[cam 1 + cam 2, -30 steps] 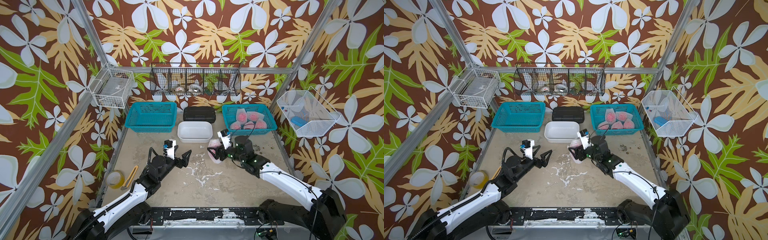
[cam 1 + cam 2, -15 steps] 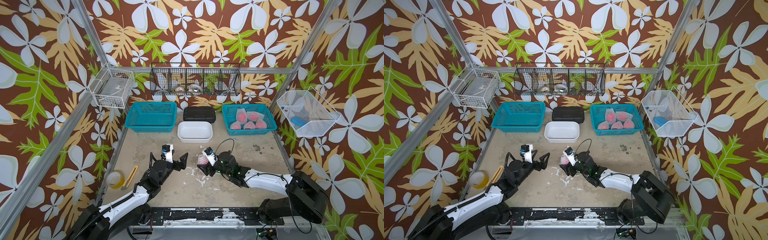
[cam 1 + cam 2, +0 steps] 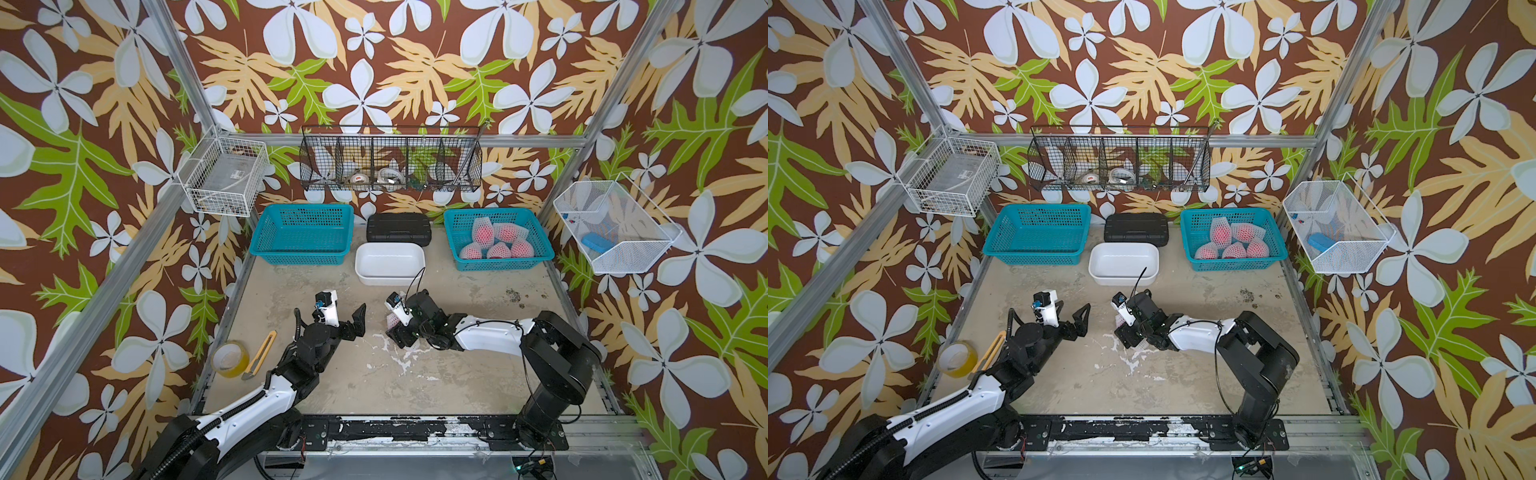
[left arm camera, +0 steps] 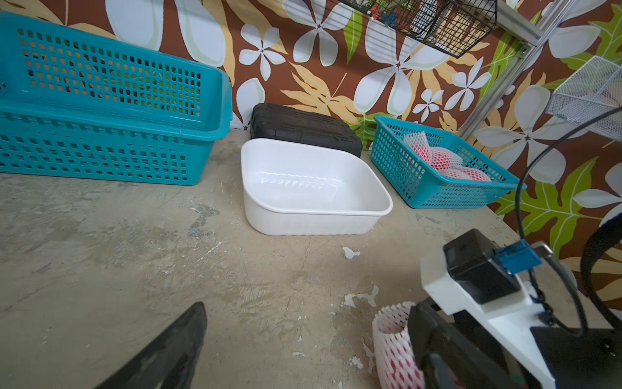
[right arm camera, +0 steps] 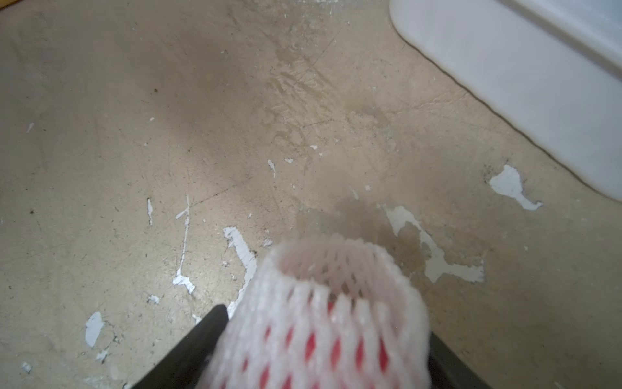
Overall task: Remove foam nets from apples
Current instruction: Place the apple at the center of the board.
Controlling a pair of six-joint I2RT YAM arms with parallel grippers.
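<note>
One apple in its white foam net [image 3: 391,321] [image 5: 330,320] sits low over the table's middle. My right gripper [image 3: 395,332] [image 5: 326,323] is opening around it, a black finger at each side. The net's open end points away from the wrist, with red skin showing through the holes. My left gripper [image 3: 345,316] [image 4: 309,353] stands open and empty just left of that apple [image 4: 393,347], a short gap apart. Several more netted apples [image 3: 496,243] [image 3: 1231,241] lie in the teal basket [image 3: 498,212] at the back right.
An empty teal basket [image 3: 303,239] stands at the back left. A white tub [image 3: 388,262] and a black case [image 3: 398,228] sit between the baskets. A tape roll [image 3: 230,358] and a yellow cutter [image 3: 259,349] lie by the left edge. Wire baskets hang on the walls.
My right gripper has carried the netted apple from beside the white tub down and left to the table's middle. The left gripper has shifted slightly and stayed open.
</note>
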